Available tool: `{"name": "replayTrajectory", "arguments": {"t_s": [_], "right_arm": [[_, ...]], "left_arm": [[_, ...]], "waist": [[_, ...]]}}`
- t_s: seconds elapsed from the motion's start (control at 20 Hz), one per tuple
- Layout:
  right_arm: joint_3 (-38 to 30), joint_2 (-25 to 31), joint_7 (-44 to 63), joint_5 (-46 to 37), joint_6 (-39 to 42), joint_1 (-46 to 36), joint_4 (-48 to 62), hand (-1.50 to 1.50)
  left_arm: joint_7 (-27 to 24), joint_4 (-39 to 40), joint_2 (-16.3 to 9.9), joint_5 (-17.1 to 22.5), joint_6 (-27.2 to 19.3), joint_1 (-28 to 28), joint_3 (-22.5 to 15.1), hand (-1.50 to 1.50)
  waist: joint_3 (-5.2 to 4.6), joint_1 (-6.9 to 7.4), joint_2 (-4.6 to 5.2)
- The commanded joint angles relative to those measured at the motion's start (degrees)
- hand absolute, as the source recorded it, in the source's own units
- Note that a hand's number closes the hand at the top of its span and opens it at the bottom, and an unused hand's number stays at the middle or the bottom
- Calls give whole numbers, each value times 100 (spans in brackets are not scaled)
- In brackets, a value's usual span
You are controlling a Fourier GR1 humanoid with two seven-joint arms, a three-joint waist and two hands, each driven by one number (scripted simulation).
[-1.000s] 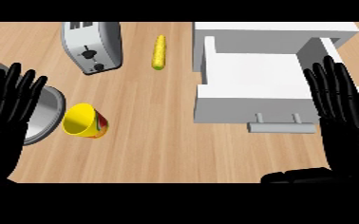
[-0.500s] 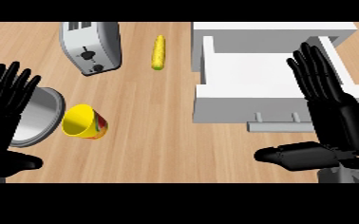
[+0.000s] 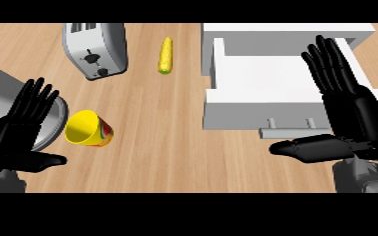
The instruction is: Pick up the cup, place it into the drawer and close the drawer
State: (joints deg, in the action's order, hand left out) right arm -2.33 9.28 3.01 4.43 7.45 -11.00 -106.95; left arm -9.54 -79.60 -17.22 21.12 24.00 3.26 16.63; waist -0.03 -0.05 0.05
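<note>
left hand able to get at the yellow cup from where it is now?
Probably yes. The yellow cup stands upright just right of the open left hand, with the rim of the grey metal pan between them.

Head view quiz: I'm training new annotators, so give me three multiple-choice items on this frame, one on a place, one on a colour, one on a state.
1. Where does the cup stand?
A. inside the drawer
B. on the counter near the left hand
C. on top of the toaster

2. What colour is the cup's inside?
A. yellow
B. blue
C. white

3. What state is the drawer in?
A. shut
B. removed from the cabinet
C. pulled open, nothing in it

Answers:
1 B, the cup stands upright on the counter beside the left hand.
2 A, its open mouth shows yellow.
3 C, the drawer sticks out, its white floor bare, by the open right hand.
</note>
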Motion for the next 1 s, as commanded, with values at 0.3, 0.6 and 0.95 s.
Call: {"name": "replayTrajectory", "arguments": {"t_s": [0.3, 0.6, 0.95], "right_arm": [[-27, -23, 275, -25, 1, -42, -347, -150], [-251, 66, 78, 18, 106, -278, 131, -150], [-164, -60, 507, 89, -52, -367, -242, -150]], "left_arm": [[-1494, 2782, -240, -1003, 153, 825, 109, -150], [-2687, 4306, -388, -1495, 197, 1151, 135, -150], [-4085, 6145, -573, -2013, 184, 1776, 105, -150]], "waist": [[-1, -29, 1], [-2, -31, 8], [-13, -102, 28]]}}
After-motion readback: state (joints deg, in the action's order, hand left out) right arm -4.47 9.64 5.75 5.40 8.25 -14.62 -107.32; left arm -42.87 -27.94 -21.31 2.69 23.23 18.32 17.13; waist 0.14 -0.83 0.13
